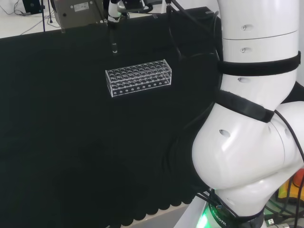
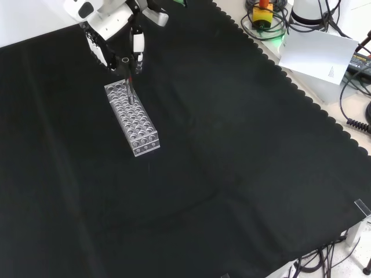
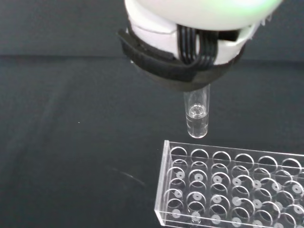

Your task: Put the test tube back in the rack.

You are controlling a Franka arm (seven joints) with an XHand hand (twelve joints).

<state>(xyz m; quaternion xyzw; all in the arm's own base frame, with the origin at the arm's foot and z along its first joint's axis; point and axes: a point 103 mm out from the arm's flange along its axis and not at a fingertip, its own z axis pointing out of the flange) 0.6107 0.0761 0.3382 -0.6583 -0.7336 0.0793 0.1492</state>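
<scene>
Test tube, a short clear glass one w/ rounded bottom, hangs upright from the black and white robot hand; on my wrist feed its upper part disappears under the palm, so I read the hand as grasping the tube, fingers closed round it. The tube's lower end is clear of the rack, in the air just beyond one long side of it, near a corner, not in any hole. The rack is a clear plastic rectangular block w/ rows of round holes, sitting flat on the black cloth. In the front view the hand comes in at the top left, fingers pointing down over the far end of the rack, and I can make out a thin tube w/ a reddish tint, below the fingers, near the rack's far-end holes; whether it touches the rack there I can't tell. In the head view the rack lies approx. mid-bench, long side across the view, and the tube shows as a faint vertical glint under the hand, farther off than the rack's left end. White arm links stand at the right of that view.
</scene>
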